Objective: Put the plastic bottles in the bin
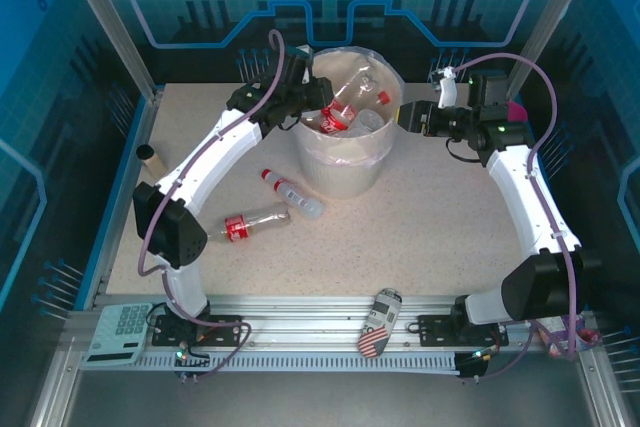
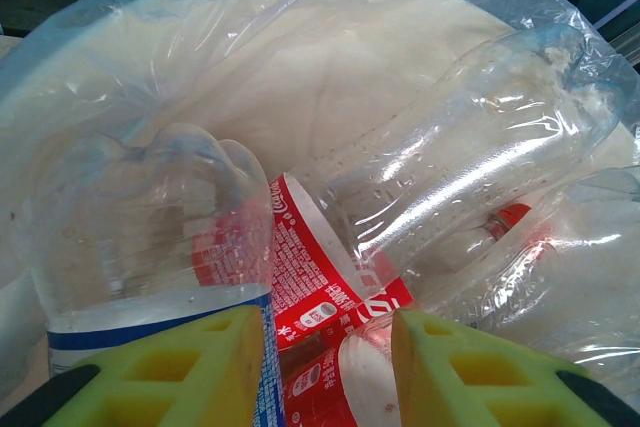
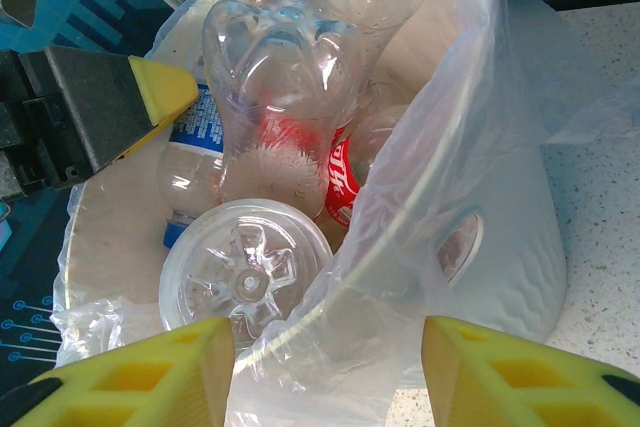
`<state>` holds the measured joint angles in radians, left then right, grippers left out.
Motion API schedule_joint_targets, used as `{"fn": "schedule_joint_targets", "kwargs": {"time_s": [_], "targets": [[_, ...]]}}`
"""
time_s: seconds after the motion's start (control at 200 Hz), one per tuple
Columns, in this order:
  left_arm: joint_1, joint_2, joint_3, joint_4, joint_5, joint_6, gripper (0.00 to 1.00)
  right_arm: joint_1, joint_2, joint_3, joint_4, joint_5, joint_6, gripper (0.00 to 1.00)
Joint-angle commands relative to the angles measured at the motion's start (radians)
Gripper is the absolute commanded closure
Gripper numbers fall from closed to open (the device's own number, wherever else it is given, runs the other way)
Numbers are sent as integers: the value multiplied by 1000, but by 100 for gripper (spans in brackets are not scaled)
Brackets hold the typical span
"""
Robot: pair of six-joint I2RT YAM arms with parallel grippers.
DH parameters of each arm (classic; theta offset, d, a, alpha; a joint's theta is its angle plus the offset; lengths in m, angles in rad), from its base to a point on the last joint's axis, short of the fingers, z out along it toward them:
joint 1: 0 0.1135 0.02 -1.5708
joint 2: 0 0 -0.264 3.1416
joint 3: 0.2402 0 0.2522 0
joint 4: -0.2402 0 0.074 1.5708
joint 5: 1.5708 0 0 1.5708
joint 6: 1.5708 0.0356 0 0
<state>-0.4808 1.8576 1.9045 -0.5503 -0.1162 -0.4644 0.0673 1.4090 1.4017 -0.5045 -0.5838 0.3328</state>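
Here, left hand (image 2: 328, 322) narrow over plastic bottles (image 2: 480, 147), grip unclear; right hand (image 3: 328, 332) open at bin (image 3: 505, 237) rim.

The table (image 1: 450, 247) has a speckled beige top. Directions here are taken from its middle in the top view. At about 9 o'clock a small tan cylinder (image 1: 150, 157) with a dark top stands upright, close to the left edge. At about 8 o'clock, off the beige top, a white calculator (image 1: 120, 332) with grey keys lies flat at the corner of the metal frame (image 1: 300, 309). At 6 o'clock a can (image 1: 378, 323) printed with stars and stripes lies on its side across the rails of this frame. At 2 o'clock only a small part of a pink object (image 1: 517, 110) shows, and its shape cannot be told. Blue panels (image 1: 100, 7) with a gear drawing enclose the table.
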Motion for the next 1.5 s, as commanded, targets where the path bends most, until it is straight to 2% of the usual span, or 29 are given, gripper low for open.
{"fn": "schedule_joint_targets", "kwargs": {"time_s": [0.0,0.11,0.355,0.445,0.59,0.71,0.825,0.996,1.111,1.201,1.306,1.416,1.496], "targets": [[1,44,-57,-162,-3,2,60,15,0,26,-5,-1,1,47],[4,13,-31,-136,-3,12,58,16,-4,28,-9,2,0,47],[5,-9,153,-156,32,65,35,24,-7,30,3,10,12,46],[5,-36,175,-130,56,83,29,27,-8,30,4,13,12,46],[8,-117,158,-127,22,119,10,27,-22,30,-2,28,4,45],[31,-234,46,-98,-6,124,3,27,-21,34,-10,32,-5,45],[61,-367,-98,-108,-54,118,1,28,-18,33,-8,34,-8,45],[142,-571,-367,-164,-106,118,2,27,-12,30,-1,34,-14,44],[165,-672,-544,-210,-99,202,5,28,-13,31,-3,33,-20,44],[164,-704,-652,-255,-28,297,4,23,-17,28,-5,34,-24,44],[165,-696,-745,-281,38,335,4,23,-20,19,-2,33,-22,44],[163,-657,-829,-238,86,370,3,21,-22,2,9,29,-17,44],[164,-614,-884,-180,200,432,2,17,-21,-7,12,27,-12,44]]}}
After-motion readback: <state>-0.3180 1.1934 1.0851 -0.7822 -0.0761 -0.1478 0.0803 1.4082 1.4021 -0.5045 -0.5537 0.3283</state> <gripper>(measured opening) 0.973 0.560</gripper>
